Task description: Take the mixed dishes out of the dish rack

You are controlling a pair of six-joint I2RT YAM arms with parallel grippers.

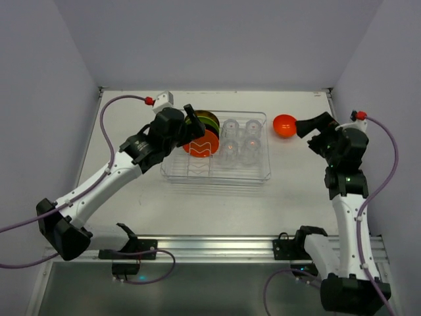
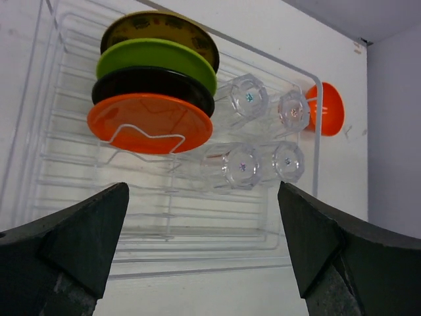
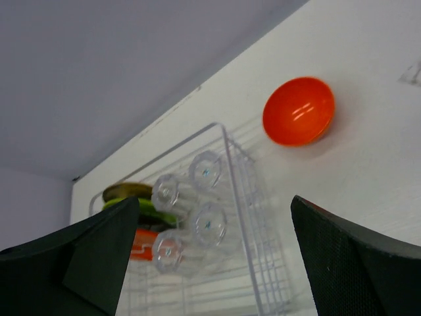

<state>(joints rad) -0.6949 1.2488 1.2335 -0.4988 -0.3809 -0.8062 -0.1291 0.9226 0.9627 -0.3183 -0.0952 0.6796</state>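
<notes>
Bowl (image 1: 284, 124) rests on table (image 1: 197, 210) beside rack (image 1: 263, 176); left tool (image 2: 202, 191) and right tool (image 3: 216, 199) released

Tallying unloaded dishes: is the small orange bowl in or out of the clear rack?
Out: the glossy orange bowl sits on the table, beside the clear plastic rack.

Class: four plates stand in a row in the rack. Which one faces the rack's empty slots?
The orange plate: it ends the row, with the black plate, green plate and yellow plate behind it.
</notes>
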